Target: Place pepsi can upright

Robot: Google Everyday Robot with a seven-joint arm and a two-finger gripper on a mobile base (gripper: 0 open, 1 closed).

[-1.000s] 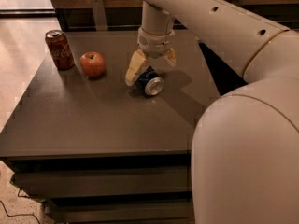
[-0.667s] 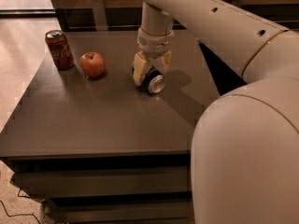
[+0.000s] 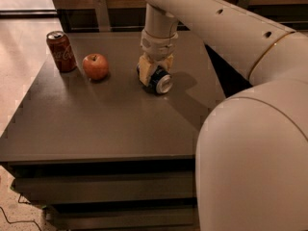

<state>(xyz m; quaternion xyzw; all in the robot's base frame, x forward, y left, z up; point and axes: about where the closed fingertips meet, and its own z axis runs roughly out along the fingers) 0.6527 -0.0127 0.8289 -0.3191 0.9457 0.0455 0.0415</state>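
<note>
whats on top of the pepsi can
The gripper sits right over the pepsi can, which lies on its side on the table. It covers the can's upper side; its silver end and lower body show.

glossy cream-white arm [image 3: 216, 18], bulky rounded shells, small dark holes along one link, thin gold joint ring, white wrist, pale yellow gripper [image 3: 155, 77] clamped on the pepsi can [image 3: 162, 83]

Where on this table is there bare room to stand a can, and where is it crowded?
Bare: the table's whole front half, in front of the apple and blue can. Crowded: the back, with the red can, the apple, and the gripper at the lying blue can.
</note>
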